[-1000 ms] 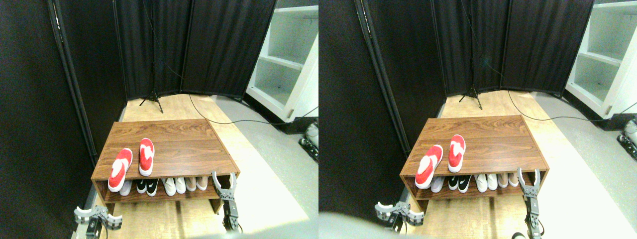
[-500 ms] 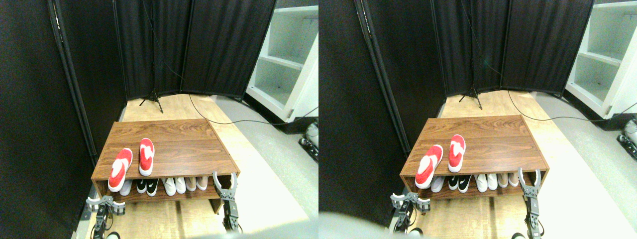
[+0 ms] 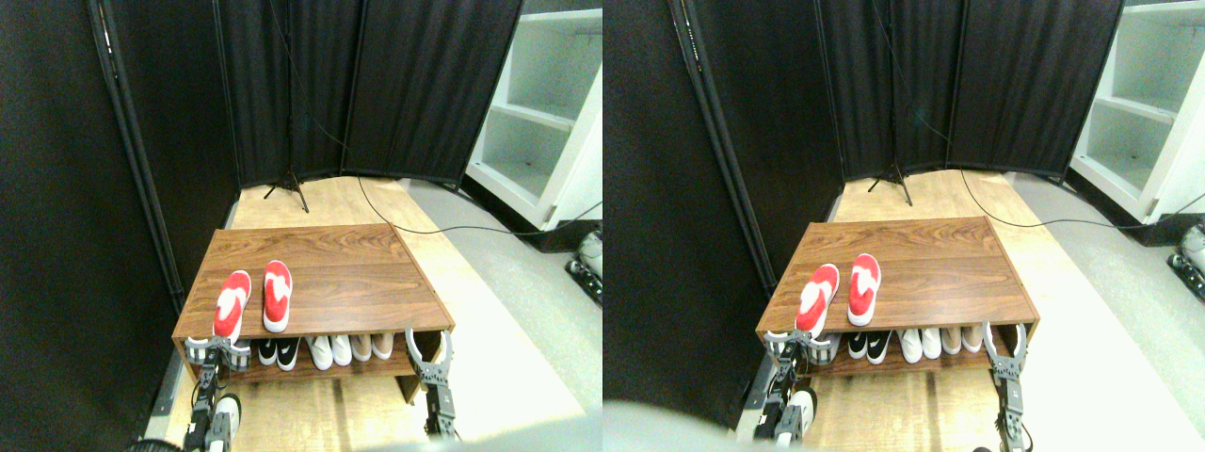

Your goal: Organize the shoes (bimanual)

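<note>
On top of the low walnut-brown wooden shoe rack (image 3: pixel 348 282), your 2 bright red slip-on shoes (image 3: pixel 252 299) side by side near its left front edge, left gripper (image 3: pixel 216 349) spread apart at the left shoe's heel, right gripper (image 3: pixel 428 347) spread apart by the rack's right front corner, gripping nothing.

Your left hand (image 3: pixel 217 349) is raised with jaws spread wide; your right hand (image 3: pixel 428 345) points upward, jaws apart.

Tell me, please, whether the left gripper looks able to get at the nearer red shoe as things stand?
Probably yes. The left gripper sits open right at the heel of the left red shoe, at the front edge of the wooden rack, with nothing between them.
</note>
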